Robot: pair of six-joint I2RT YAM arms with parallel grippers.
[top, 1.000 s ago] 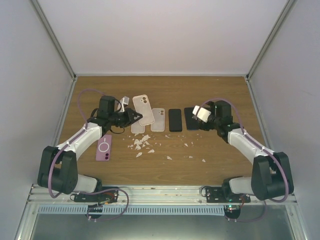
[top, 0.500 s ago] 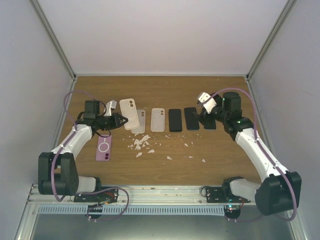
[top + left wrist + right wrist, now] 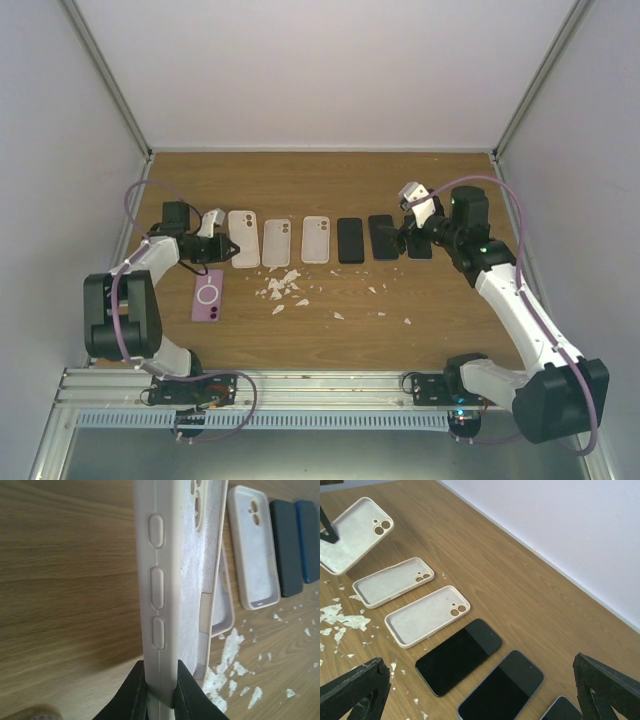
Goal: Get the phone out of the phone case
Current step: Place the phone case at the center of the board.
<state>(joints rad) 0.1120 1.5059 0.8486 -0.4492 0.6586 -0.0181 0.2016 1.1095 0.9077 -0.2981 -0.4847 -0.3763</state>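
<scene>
While the left hand [image 3: 160, 682] clamps a matte, rounded cream case [image 3: 156, 580], the right hand [image 3: 477, 662] gapes.

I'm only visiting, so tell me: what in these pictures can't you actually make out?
- Far-right phone: right wrist view, cut off by the bottom edge; from above, the right hand partly covers it.
- Purple case: top view, lying back up, so any phone inside is hidden.
- Middle cream case: left wrist view, mostly behind the held case in the left hand.
- White flakes: top view, too small to identify.

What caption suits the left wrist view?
Left gripper pinches an empty cream silicone phone case edge-up over the wooden table.
</scene>
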